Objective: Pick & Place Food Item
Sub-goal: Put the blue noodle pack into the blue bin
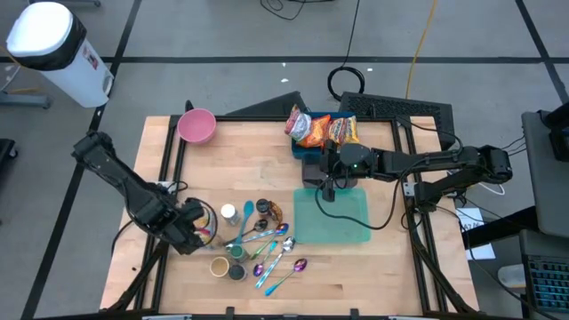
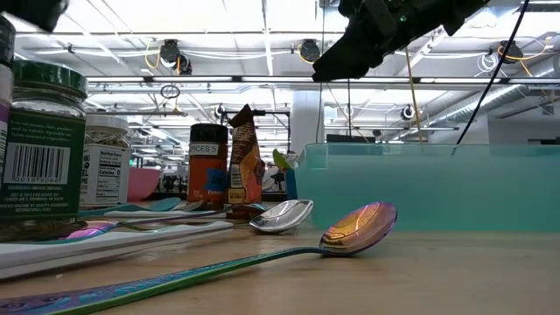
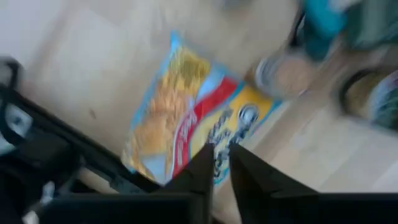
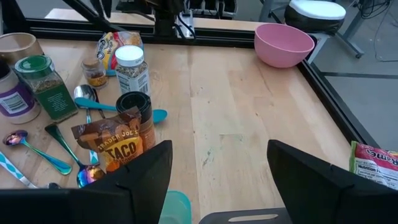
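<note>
Lying flat, snack packet [image 3: 186,118], long axis diagonal

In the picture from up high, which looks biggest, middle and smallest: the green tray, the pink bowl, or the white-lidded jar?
From largest to smallest in the high view:
1. green tray
2. pink bowl
3. white-lidded jar
All three rest on the same table, so nearness to the camera hardly affects this order.

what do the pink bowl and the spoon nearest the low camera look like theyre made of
Pink bowl: likely plastic, with a matte, even colour and soft sheen. Spoon: looks like polished metal with an iridescent rainbow coating; its bowl mirrors the ceiling lights.
</note>
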You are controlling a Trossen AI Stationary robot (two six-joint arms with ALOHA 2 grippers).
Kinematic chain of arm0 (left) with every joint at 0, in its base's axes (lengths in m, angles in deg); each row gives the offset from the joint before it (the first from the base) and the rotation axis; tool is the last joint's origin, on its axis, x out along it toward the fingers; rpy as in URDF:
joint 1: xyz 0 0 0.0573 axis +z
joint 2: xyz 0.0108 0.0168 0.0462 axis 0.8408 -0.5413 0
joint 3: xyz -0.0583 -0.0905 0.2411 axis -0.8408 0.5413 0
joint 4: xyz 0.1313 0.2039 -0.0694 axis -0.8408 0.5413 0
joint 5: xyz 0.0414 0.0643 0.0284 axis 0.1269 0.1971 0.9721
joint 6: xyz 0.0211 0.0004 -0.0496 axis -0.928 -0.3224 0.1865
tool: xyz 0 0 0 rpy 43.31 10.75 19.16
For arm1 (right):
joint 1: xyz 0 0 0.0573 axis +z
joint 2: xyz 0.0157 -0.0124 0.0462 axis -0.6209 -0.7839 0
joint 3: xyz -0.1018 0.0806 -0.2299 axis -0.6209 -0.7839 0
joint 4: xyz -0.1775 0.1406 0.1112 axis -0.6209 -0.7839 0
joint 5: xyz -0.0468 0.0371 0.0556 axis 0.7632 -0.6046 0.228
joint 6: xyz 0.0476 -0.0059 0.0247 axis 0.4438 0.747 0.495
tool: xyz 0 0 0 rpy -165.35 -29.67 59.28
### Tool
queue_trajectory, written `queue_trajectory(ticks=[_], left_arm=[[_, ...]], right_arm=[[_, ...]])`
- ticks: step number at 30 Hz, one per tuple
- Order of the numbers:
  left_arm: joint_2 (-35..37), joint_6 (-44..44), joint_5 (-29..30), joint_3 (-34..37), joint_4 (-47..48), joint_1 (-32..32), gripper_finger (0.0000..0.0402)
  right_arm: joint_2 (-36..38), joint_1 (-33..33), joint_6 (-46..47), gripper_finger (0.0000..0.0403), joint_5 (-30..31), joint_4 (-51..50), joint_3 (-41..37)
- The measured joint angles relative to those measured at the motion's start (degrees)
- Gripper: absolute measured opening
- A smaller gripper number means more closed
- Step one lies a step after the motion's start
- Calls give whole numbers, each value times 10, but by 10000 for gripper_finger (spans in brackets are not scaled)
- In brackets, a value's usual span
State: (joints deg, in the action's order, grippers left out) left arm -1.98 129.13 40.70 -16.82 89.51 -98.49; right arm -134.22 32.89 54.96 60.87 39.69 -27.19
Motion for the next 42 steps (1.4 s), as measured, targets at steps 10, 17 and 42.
queue_trajectory(ticks=[10,17,42], left_arm=[[-23,-22,-43,107,-79,-2,193],[-23,-41,-45,146,-152,-2,210],[52,-48,-34,68,-39,19,4]], right_arm=[[0,0,0,253,-2,-5,0],[0,0,0,253,-2,-5,0],[0,0,4,254,0,-5,0]])
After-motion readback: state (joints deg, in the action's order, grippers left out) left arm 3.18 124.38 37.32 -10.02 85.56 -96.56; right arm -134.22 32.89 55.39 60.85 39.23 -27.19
